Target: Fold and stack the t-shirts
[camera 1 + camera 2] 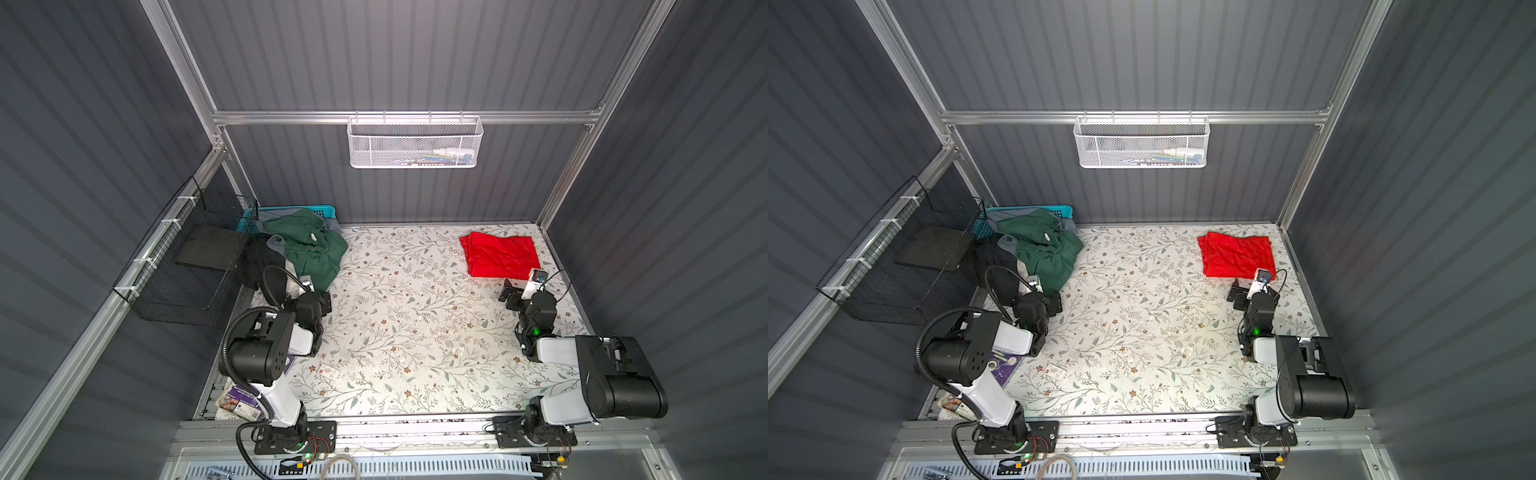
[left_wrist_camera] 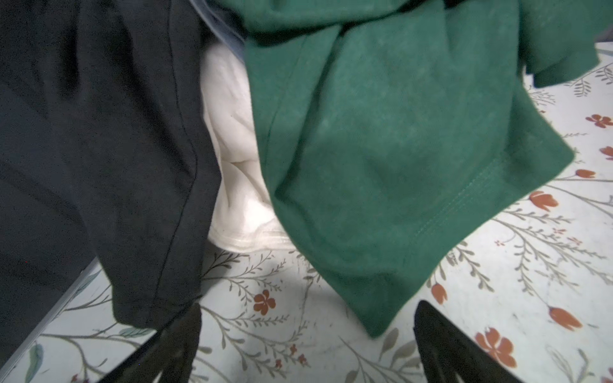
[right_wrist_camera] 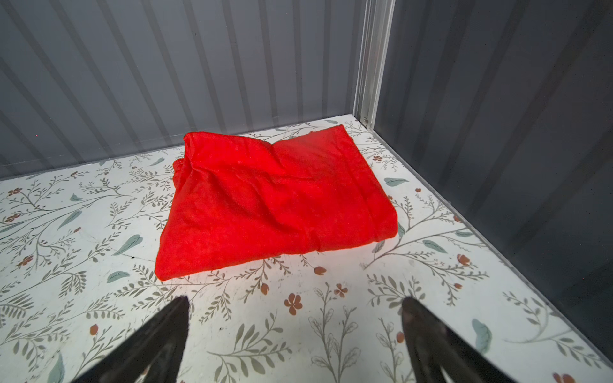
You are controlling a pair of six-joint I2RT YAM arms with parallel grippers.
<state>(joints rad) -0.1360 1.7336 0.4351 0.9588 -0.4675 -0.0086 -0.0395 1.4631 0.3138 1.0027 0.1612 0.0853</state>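
The left claw (image 2: pixel 306 315) hangs open and empty over the flowered worktop (image 1: pixel 415 332), its tips just short of the lowest hem corner of the dark green t-shirt (image 2: pixel 381 159). The right claw (image 3: pixel 295 301) is spread wide too and holds nothing, with the red t-shirt (image 3: pixel 275 202) lying just beyond its tips. The green shirt is crumpled and spills from the front of the blue basket (image 1: pixel 291 209) onto the worktop. A white garment (image 2: pixel 238 165) and a black garment (image 2: pixel 99 149) press against it on the side away from the open worktop. It looks like light, limp cotton that will sag and trail rather than keep any shape. The stitched hem corner nearest the claw seems the best hold, being thicker and clear of the other cloth. A pinch closer to the basket would probably drag the white garment along. The red shirt lies well apart from the basket, toward the opposite back corner, already folded into a rough rectangle. It is layered and soft, so it is best taken at a folded edge, through every layer.
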